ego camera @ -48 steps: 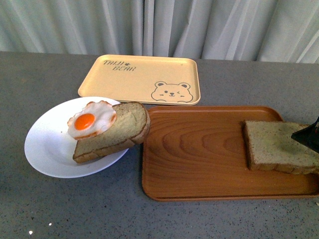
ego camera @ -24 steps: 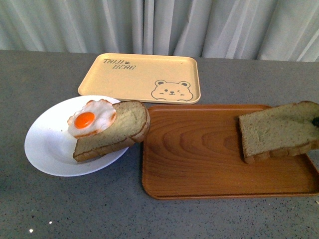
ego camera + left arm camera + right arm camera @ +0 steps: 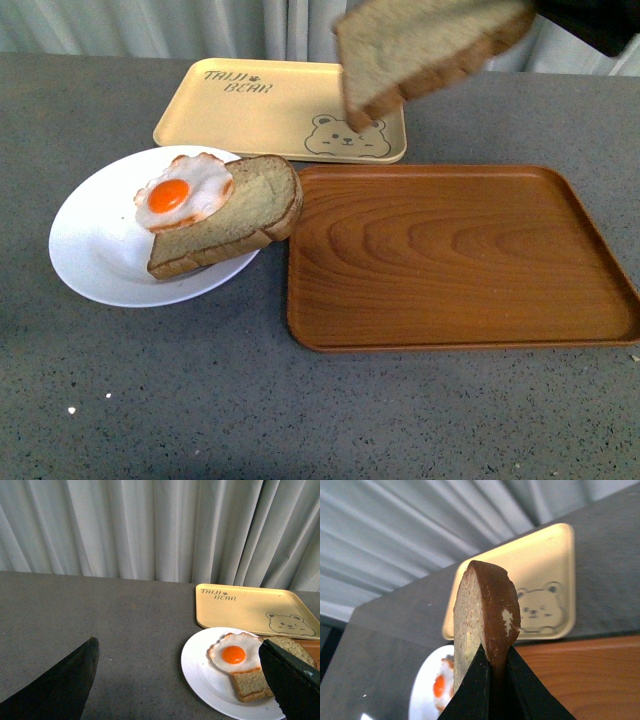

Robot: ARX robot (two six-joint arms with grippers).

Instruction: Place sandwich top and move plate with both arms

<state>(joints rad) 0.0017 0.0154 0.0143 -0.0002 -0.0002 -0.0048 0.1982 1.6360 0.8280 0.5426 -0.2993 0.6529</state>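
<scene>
Bread is aloft: the right arm (image 3: 592, 18) comes in high at the far right, its jaws clamped on the crust edge of the sandwich top (image 3: 425, 48), which hangs tilted in the air, seen against the bear tray's (image 3: 250, 115) corner. Left jaws stand wide apart over the grey surface (image 3: 150, 400), the plate (image 3: 95, 260) near one of them. That plate carries the other slice (image 3: 240, 215) with a fried egg (image 3: 185, 192) on it, its rounded end overhanging the rim toward the wood-grain tray (image 3: 460, 260).
</scene>
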